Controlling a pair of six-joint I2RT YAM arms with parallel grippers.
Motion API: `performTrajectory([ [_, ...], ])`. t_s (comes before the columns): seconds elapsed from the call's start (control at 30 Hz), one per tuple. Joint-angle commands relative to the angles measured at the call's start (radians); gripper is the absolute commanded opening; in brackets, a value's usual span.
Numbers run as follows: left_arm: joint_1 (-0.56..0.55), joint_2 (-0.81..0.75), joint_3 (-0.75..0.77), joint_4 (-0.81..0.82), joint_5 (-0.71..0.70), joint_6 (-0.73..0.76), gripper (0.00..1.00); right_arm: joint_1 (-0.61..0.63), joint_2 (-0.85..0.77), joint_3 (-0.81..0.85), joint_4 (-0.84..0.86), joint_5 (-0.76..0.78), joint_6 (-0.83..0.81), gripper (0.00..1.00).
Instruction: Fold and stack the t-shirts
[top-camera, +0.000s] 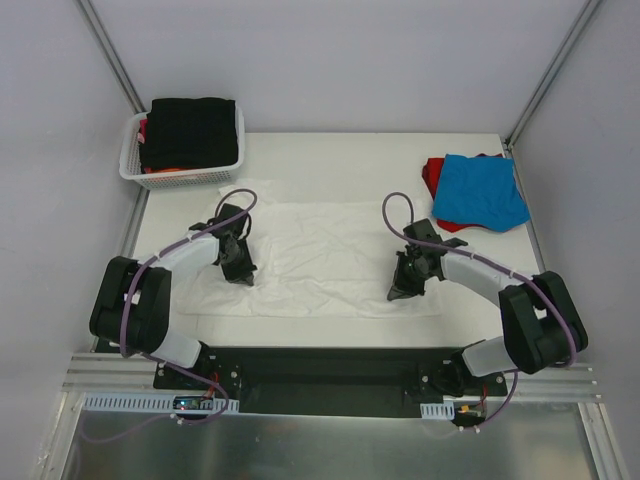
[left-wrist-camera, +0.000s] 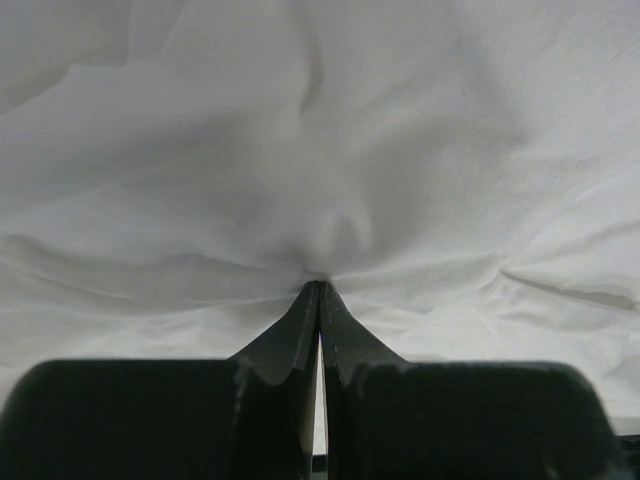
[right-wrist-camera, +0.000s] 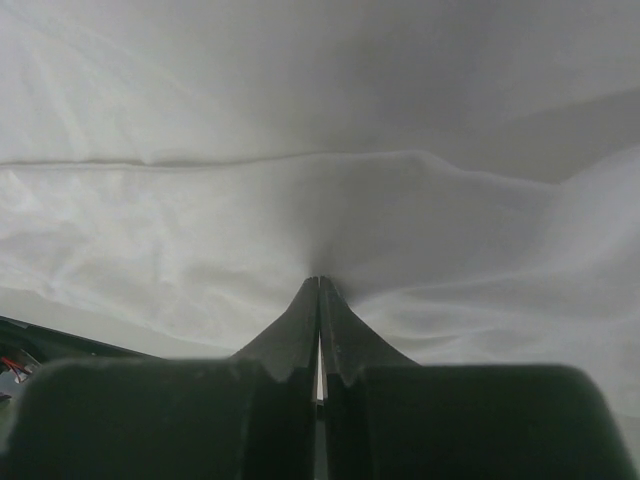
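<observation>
- Lying spread across the middle of the desk (top-camera: 350, 155), white t-shirt (top-camera: 320, 262): large, thin, soft cotton. Judged light and limp, apt to sag, drag and crease; not fragile.
- Best hold, by judgement: two pinches at opposite side edges, so the cloth lifts evenly.
- left fingers (left-wrist-camera: 306, 322): clenched on a puckered pinch of the shirt's left side.
- right fingers (right-wrist-camera: 306, 318): clenched on a pinch of its right side.
- blue t-shirt (top-camera: 485, 190): lying on a red t-shirt (top-camera: 432, 175), far right corner.
- black t-shirt (top-camera: 190, 130): in the basket (top-camera: 180, 181), far left corner.
</observation>
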Motion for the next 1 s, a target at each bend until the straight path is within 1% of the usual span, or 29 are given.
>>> performTrajectory([
  [0.0, -0.011, -0.068, -0.06, -0.035, 0.012, -0.048, 0.0, 0.017, -0.046, -0.045, 0.026, -0.01, 0.055, 0.01],
  [0.13, -0.014, -0.12, -0.096, -0.041, 0.031, -0.073, 0.0, 0.022, -0.106, -0.093, 0.026, -0.016, 0.089, 0.01],
  [0.37, -0.02, -0.131, -0.129, -0.044, 0.036, -0.071, 0.0, 0.024, -0.227, -0.174, -0.001, -0.003, 0.144, 0.01],
  [0.53, -0.021, -0.12, -0.117, -0.047, 0.037, -0.06, 0.0, 0.024, -0.351, -0.219, -0.057, 0.011, 0.199, 0.01],
  [0.67, -0.033, -0.148, -0.085, -0.061, 0.019, -0.059, 0.0, 0.024, -0.419, -0.193, -0.107, 0.054, 0.175, 0.01],
  [0.73, -0.052, -0.188, -0.042, -0.072, -0.003, -0.059, 0.0, 0.022, -0.434, -0.109, -0.178, 0.124, 0.123, 0.01],
  [0.8, -0.055, -0.179, -0.01, -0.09, -0.011, -0.05, 0.0, 0.016, -0.405, -0.014, -0.259, 0.186, 0.08, 0.01],
  [0.83, -0.055, -0.168, 0.019, -0.098, -0.011, -0.045, 0.0, 0.007, -0.378, 0.017, -0.292, 0.28, 0.048, 0.01],
  [0.87, -0.055, -0.156, 0.03, -0.102, -0.009, -0.042, 0.0, 0.002, -0.321, 0.036, -0.322, 0.325, 0.036, 0.01],
  [0.9, -0.057, -0.14, 0.039, -0.107, -0.006, -0.036, 0.0, 0.001, -0.294, 0.072, -0.381, 0.38, 0.031, 0.01],
  [0.93, -0.058, -0.136, 0.051, -0.109, -0.007, -0.033, 0.0, -0.001, -0.275, 0.088, -0.411, 0.498, 0.032, 0.01],
  [0.97, -0.06, -0.134, 0.055, -0.11, -0.009, -0.03, 0.0, 0.001, -0.26, 0.099, -0.449, 0.549, 0.034, 0.01],
])
